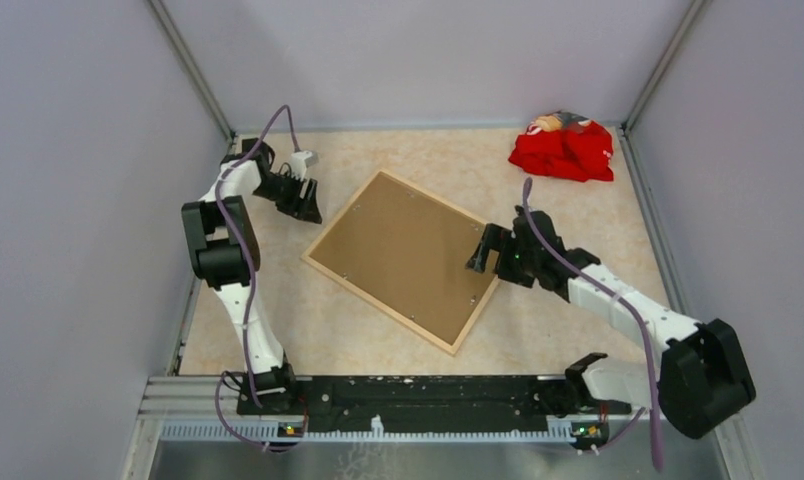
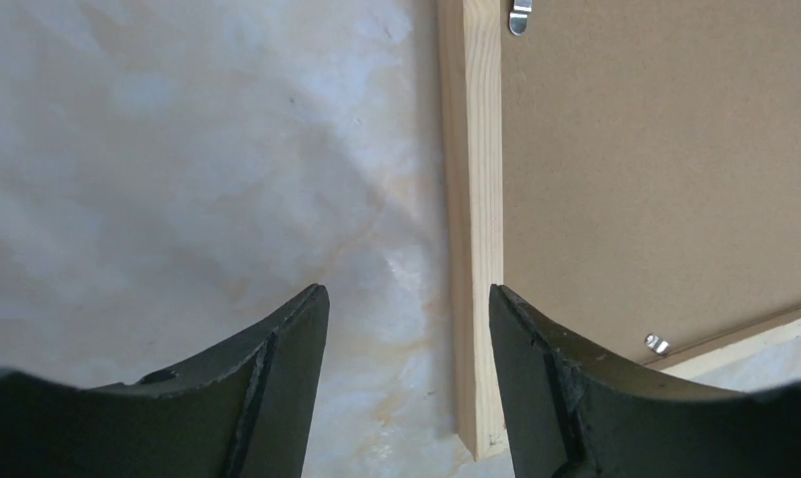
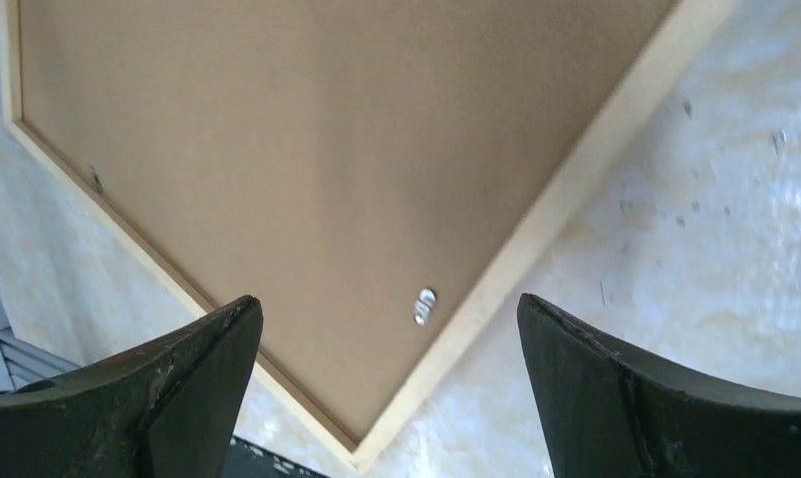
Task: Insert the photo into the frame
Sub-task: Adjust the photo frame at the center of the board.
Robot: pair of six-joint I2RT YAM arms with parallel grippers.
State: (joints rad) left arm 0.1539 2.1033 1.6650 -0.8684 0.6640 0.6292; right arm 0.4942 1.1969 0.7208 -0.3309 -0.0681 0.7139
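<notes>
**Frame (image 2: 473, 199) lies back-up, both pincers open beside it**

Your left arm is folded upright at the left of the top view. Its wrist reaches towards the upper left, and the left gripper (image 1: 304, 204) points down at the table (image 1: 428, 160) just off the frame's left edge. In its wrist view the fingers stand apart with bare table and the wooden rail between them, the rail close to the right finger. Your right arm stretches from the lower right towards the centre. The right gripper (image 1: 485, 250) hangs over the frame's right corner, jaws spread wide and holding nothing.

The frame sits in the middle of the top view, turned diagonally, flat on the table. Its thin pale wood rim surrounds a plain brown backing board (image 1: 403, 255). Small metal clips (image 3: 424, 306) show near the board's edges. A red cloth (image 1: 563, 150) lies well apart at the upper right.
</notes>
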